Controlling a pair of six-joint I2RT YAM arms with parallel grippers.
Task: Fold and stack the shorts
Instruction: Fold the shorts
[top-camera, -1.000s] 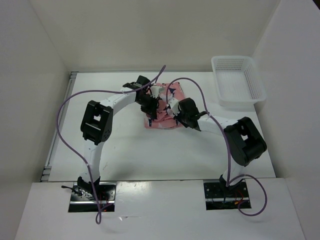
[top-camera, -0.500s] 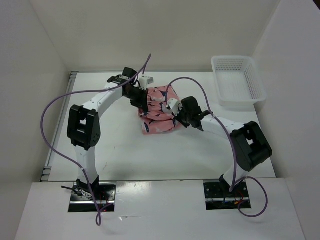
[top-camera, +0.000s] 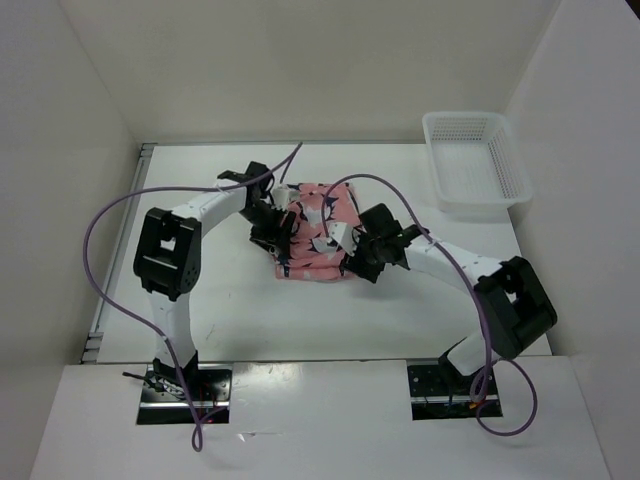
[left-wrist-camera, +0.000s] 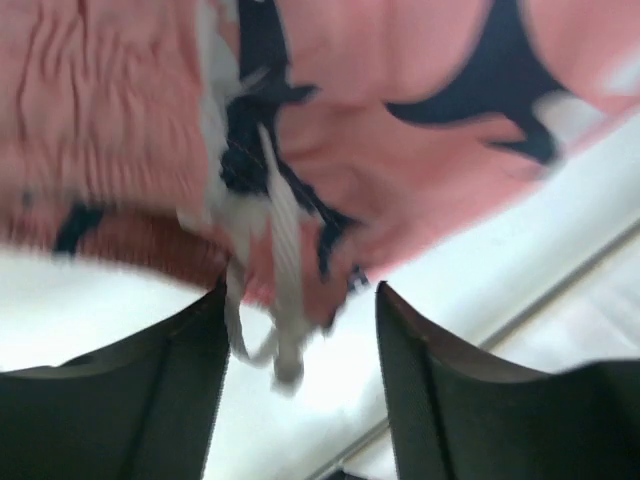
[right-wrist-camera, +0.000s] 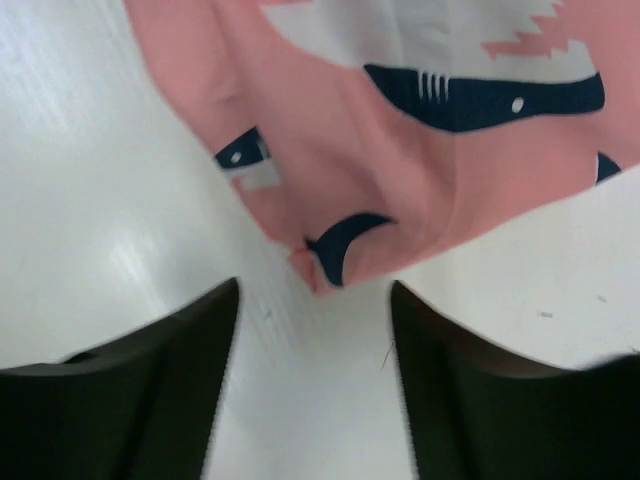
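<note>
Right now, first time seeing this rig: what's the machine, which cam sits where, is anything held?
Two robot arms are bolted at the near table edge, each ending in a two-finger gripper. The wide picture comes from a fixed camera above and behind them. The two close-ups come from a camera on each wrist; the dark shapes at the bottom are that arm's own fingers.

On the white table lie pink printed shorts, bunched up, and a white mesh basket at the far right, apart from them. The left gripper is at the shorts' left edge, the right gripper at their near right side.

Both wrist views show the fingers spread. The white drawstring hangs between the left ones, and a fabric corner sits between the right ones. Nothing looks clamped.
</note>
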